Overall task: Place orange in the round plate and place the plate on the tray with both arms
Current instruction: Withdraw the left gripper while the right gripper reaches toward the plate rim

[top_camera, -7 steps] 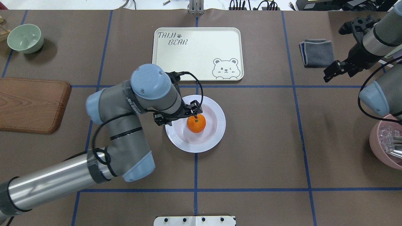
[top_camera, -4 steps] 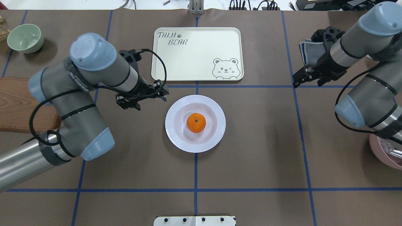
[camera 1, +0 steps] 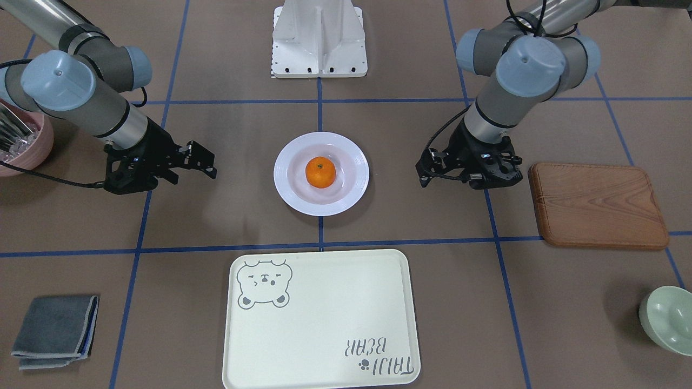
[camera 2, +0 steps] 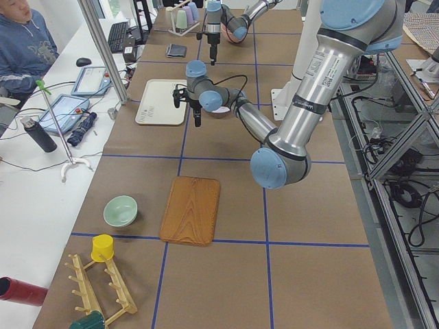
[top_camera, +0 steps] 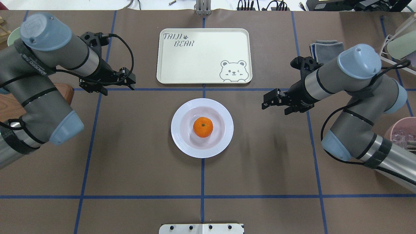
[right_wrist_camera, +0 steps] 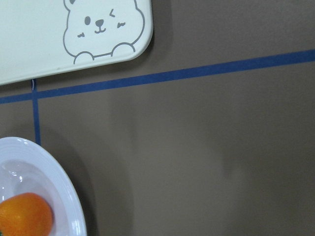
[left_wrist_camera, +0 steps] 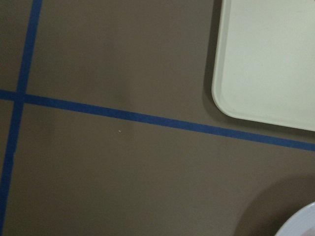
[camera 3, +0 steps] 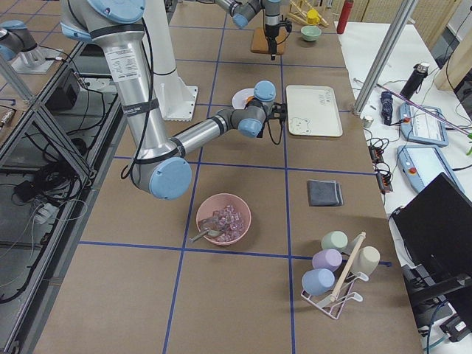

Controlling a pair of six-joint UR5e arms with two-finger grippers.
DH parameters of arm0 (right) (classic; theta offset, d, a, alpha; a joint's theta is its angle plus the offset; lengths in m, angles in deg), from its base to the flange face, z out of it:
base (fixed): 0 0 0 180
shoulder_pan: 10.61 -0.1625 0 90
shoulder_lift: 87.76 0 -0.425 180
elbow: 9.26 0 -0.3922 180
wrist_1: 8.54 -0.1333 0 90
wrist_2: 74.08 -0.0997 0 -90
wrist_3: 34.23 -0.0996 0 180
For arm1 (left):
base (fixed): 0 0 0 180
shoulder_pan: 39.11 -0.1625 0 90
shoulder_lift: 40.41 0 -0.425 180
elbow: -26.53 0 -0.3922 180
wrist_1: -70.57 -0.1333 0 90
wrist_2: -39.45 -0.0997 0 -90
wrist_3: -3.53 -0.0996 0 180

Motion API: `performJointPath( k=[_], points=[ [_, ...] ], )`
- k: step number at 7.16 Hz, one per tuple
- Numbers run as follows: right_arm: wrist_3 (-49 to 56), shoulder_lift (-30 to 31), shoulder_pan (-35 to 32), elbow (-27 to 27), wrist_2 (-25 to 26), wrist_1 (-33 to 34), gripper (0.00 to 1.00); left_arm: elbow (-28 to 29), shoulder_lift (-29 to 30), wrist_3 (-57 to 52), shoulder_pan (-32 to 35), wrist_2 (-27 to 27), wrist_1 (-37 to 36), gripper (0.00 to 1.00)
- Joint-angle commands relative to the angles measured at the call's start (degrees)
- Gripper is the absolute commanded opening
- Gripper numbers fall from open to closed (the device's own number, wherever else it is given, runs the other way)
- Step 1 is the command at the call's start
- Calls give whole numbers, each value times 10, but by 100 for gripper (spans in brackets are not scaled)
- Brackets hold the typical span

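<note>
The orange (top_camera: 203,127) (camera 1: 320,172) lies in the middle of the round white plate (top_camera: 182,143) (camera 1: 286,194) at the table's centre. The cream tray (top_camera: 204,56) (camera 1: 324,324) lies just beyond the plate and holds nothing. My left gripper (top_camera: 131,79) (camera 1: 422,172) hangs open, off to the plate's left and level with the tray's near edge. On the other side of the plate my right gripper (top_camera: 265,101) (camera 1: 208,162) is open too, about a hand's width away. The right wrist view catches the plate's rim (right_wrist_camera: 59,182), the orange (right_wrist_camera: 24,216) and the tray's bear corner (right_wrist_camera: 74,49).
A wooden board (camera 1: 594,205) and a pale-green bowl (camera 1: 667,319) are on my left side. A folded grey cloth (camera 1: 54,329) (top_camera: 325,48) and a pink bowl (camera 1: 21,146) (top_camera: 399,130) are on my right. Blue tape lines cross the brown table.
My left gripper has drawn back from the plate to the left. My right arm has swung in towards the plate. Orange and plate have not moved.
</note>
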Motion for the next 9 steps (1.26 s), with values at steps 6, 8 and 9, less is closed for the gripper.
performJointPath(
  k=[6, 8, 9],
  points=[
    [-346, -57, 132, -71, 254, -266, 100, 24, -6, -62, 36, 1, -1, 98],
    [-356, -58, 146, -129, 277, -342, 100, 28, -6, -65, 42, 1, -1, 98],
    [-356, -58, 148, -130, 278, -342, 100, 30, -6, -66, 41, 1, -1, 98]
  ],
)
